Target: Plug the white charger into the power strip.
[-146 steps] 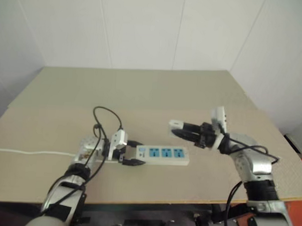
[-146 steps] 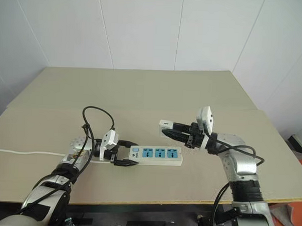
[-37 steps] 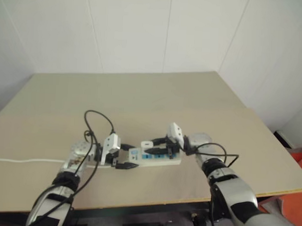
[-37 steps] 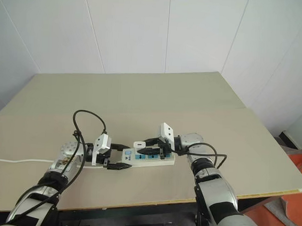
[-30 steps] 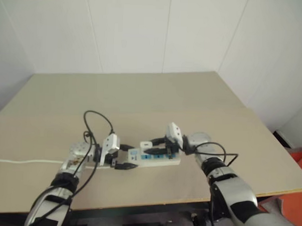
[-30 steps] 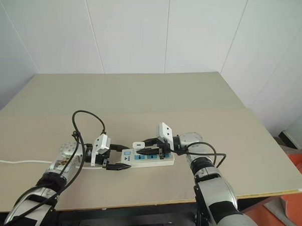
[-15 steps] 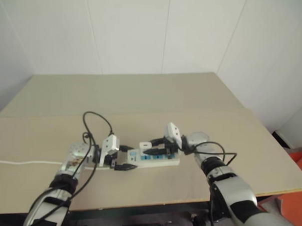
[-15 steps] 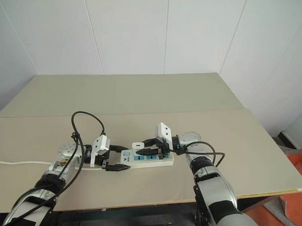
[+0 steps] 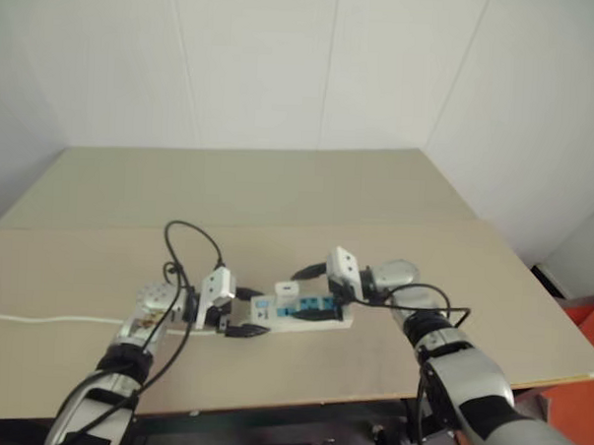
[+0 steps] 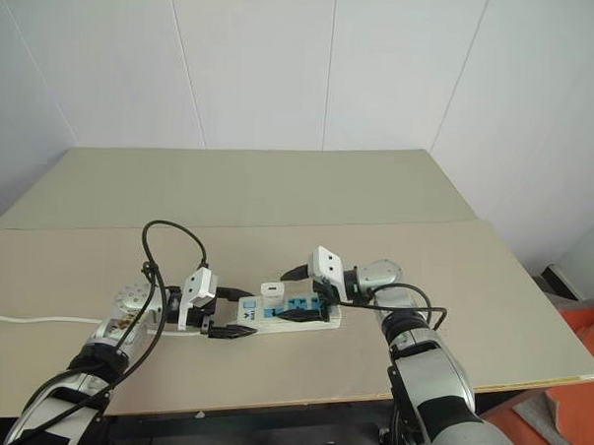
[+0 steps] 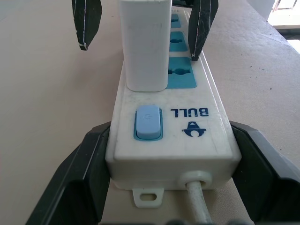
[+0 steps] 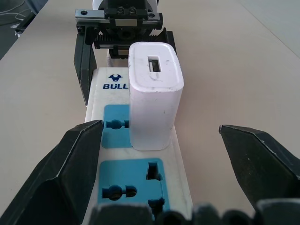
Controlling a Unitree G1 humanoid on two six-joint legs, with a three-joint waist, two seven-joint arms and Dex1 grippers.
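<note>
Right pincer: spread wide, pinching nothing, one finger on each side of the white charger and clear of it. Charger directly ahead between those fingers, upright in the first blue socket face of the power strip, its top slot facing up. Two more blue socket faces free on the strip, nearer the right wrist.

Beyond the charger: left pincer, pressed tight on the switch end of the power strip, a finger against each long side, bracing it on the desk. Blue rocker switch just in front of the charger's base, and the strip's white cord leaving that end toward the left wrist.

Step in hand, by judgement: insertion looks done and the charger let go; seating depth not readable from these angles, though the body looks flush with the socket face. Next move: back the right pincer straight off along the strip without brushing the charger, loosening the left at once.

Writing: "BULL" in dark blue with a bull-head logo beside the switch; a faint power symbol on the switch itself.
</note>
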